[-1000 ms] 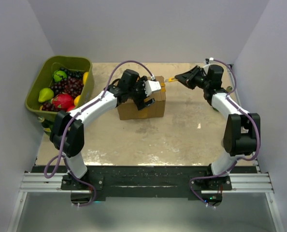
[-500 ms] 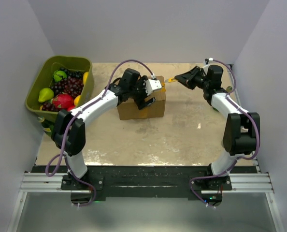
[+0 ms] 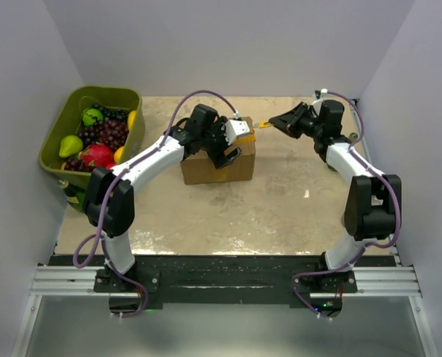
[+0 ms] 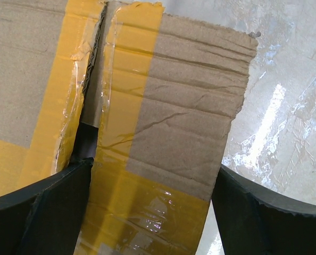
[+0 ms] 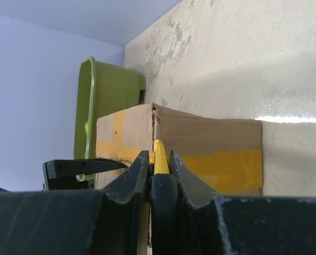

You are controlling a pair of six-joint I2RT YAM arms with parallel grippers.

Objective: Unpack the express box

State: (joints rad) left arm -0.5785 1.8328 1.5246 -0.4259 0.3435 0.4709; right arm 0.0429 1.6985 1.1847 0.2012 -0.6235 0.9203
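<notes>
**A:** Our express box (image 3: 213,167) sits mid-frame in the top view, and its tape seam (image 4: 89,85) looks split. Why's our left gripper (image 3: 231,145) spread wide over it?

**B:** We reckon it's straddling a flap (image 4: 184,106) to fold it open. Our right gripper (image 3: 274,121), upper right, pinches the yellow tool (image 5: 159,151), right by the box's taped edge.

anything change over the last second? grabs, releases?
Left gripper crept slightly toward the far edge above the express box. It is open astride a taped flap; nothing was grabbed or released. Unchanged: right gripper clamped on the yellow tool, the box, and the fruit bin.
</notes>
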